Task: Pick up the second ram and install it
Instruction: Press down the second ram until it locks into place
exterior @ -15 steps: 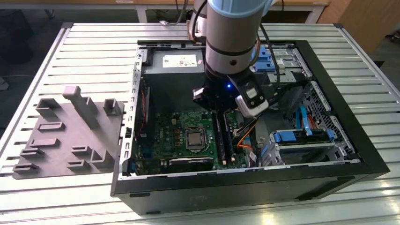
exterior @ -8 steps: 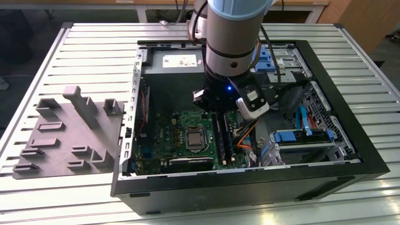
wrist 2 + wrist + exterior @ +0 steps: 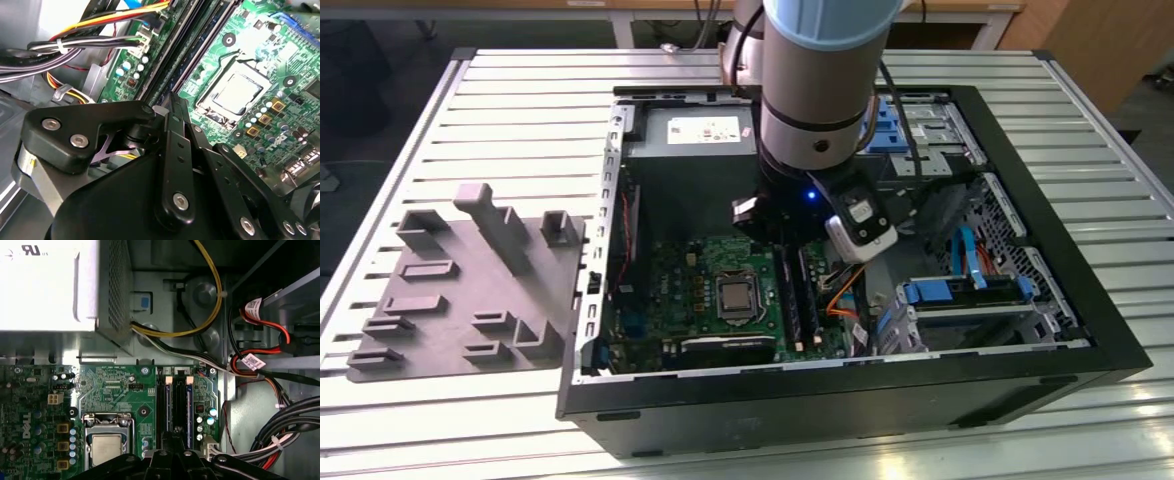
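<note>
The arm (image 3: pixel 817 80) is held nearly upright, its wrist lowered well below the level of the upper joints (a blue light is lit on the wrist). The gripper (image 3: pixel 176 437) is pointed straight down, and its black linkages are drawn in close together in both wrist views.

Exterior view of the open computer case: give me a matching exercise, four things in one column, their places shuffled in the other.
1 power supply box
2 processor socket
3 grey parts tray
4 gripper

A on the table, outside the case
B over the memory slots
C against the case's far wall
D middle of the green board

Pairs: 1-C; 2-D; 3-A; 4-B
</note>
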Available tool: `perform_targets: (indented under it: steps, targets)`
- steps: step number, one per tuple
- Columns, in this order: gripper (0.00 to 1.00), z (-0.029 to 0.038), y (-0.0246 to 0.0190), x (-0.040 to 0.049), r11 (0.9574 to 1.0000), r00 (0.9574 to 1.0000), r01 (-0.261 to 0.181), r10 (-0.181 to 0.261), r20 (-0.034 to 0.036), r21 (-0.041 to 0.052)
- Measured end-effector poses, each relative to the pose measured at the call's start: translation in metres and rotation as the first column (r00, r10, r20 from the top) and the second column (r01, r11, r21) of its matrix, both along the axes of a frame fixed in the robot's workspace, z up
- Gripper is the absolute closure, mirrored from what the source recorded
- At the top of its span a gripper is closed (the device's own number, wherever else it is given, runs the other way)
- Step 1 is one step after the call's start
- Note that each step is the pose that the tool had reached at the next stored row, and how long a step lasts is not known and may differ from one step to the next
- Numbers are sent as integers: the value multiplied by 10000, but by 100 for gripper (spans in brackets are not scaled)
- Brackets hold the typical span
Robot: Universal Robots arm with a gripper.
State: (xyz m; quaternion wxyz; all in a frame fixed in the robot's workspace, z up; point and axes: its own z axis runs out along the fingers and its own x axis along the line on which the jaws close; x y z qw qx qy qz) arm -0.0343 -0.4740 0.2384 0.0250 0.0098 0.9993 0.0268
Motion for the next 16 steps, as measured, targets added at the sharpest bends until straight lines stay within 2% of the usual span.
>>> perform_targets:
  steps: [16]
  targets:
    - [89,0,-159,0,10000,10000,0,0,0,0]
